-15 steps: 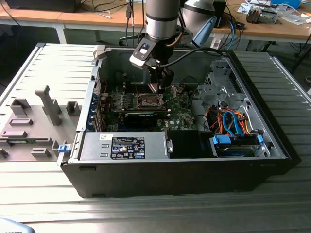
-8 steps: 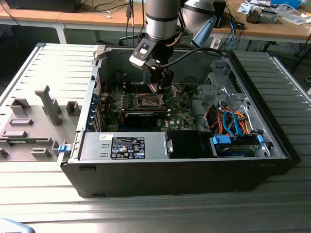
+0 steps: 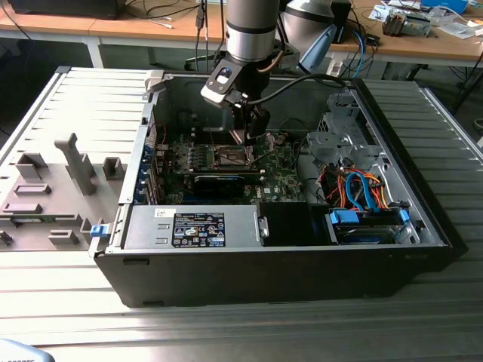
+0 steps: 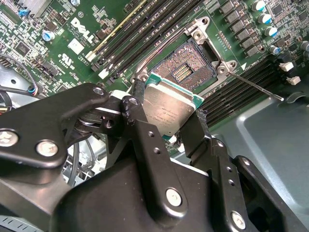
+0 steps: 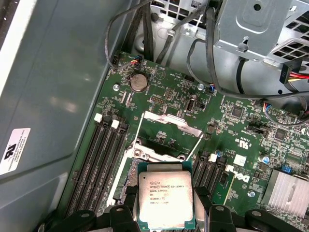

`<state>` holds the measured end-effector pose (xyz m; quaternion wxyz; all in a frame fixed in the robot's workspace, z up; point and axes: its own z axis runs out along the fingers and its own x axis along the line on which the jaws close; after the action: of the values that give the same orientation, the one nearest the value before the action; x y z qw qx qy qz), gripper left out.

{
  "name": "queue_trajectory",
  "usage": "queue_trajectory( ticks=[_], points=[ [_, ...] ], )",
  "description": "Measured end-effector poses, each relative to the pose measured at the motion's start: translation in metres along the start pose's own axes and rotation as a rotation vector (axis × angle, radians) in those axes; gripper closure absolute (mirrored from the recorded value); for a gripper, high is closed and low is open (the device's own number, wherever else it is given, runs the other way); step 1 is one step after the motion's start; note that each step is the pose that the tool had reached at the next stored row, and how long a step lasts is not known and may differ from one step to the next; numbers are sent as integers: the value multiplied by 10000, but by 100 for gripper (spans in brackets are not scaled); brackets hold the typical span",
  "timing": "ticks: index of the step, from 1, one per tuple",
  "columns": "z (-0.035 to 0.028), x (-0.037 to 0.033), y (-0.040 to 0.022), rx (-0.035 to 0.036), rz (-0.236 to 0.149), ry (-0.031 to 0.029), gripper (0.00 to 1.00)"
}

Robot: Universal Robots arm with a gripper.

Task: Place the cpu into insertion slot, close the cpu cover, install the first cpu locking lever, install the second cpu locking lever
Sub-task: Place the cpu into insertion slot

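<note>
In the exterior view, an open computer case [image 3: 423,226] lies on a ribbed metal table [image 3: 302,332]. The arm [image 3: 253,30] comes down from above into the case. Its gripper [image 3: 247,134] hangs just over the green board [image 3: 283,177], beside the slot [image 3: 230,157]. A grey power box [image 3: 192,226] sits at the near wall of the case. Orange and blue cables [image 3: 362,192] lie at the exterior view's right.

In the second wrist view, the gripper [image 4: 169,113] is closed on the cpu [image 4: 166,104]. The two black fingers [image 4: 145,133] press on two opposite edges of the chip, and its silver top faces the camera. The cpu is tilted and is in the air, not seated. Its far corner covers the near corner of the slot [image 4: 193,65] in the picture. The slot is uncovered, and its field of small contacts is visible. A thin metal lever [image 4: 256,86] sticks out free beside the slot.

In the first wrist view, the cpu [image 5: 165,198] sits between the fingers [image 5: 218,215], flat side up, over the near part of the socket. Behind it the cover [image 5: 171,121] stands open, swung away from the socket. Long black memory slots [image 5: 104,159] run on both sides. A round battery [image 5: 138,82] lies farther on the board [image 5: 217,104].
</note>
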<state>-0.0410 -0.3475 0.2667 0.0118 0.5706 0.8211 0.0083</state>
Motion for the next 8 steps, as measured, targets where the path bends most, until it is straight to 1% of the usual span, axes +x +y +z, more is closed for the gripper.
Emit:
queue_trajectory(
  ticks=[8],
  points=[
    [3, 0, 0, 0, 52, -1, 45]
  ],
)
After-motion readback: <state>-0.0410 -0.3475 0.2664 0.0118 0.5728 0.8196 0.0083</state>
